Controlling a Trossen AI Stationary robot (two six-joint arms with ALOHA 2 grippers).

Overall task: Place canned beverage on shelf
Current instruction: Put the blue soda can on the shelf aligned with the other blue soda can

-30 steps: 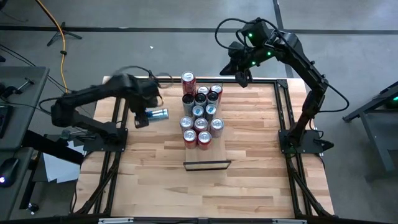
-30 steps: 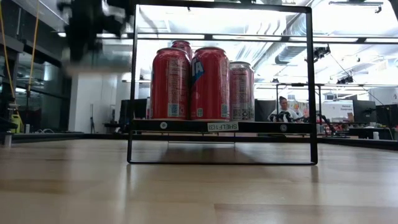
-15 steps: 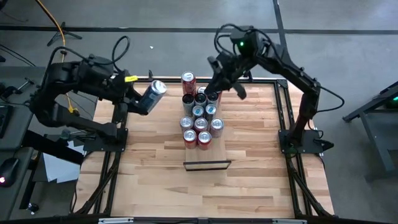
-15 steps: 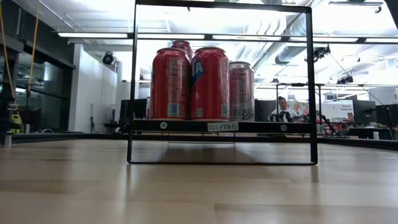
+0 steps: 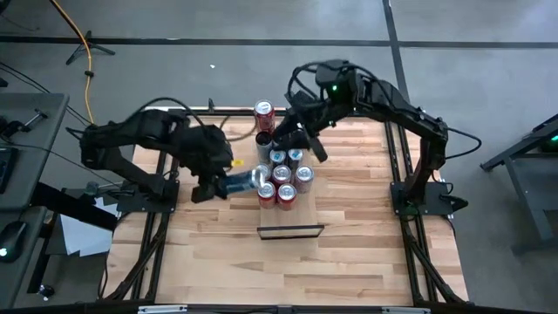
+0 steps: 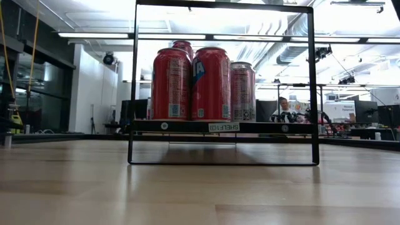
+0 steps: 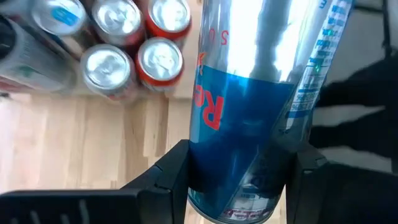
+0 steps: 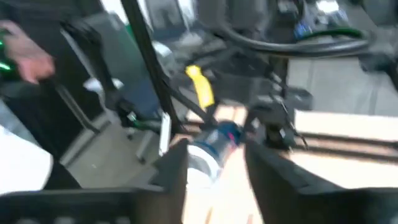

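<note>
The left gripper point(image 5: 218, 182) clamps a blue-and-silver can point(image 7: 249, 106) lying sideways — its top end just beside the cans point(image 5: 281, 161) crowding the shelf point(image 6: 222, 127). Beyond them, the right gripper point(image 5: 295, 139) hovers over the far cans; its finger state is unclear.

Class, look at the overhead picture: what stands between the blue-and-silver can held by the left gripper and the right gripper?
In the high view, the cluster of upright cans stands between the blue-and-silver can in the left gripper and the right gripper.
</note>
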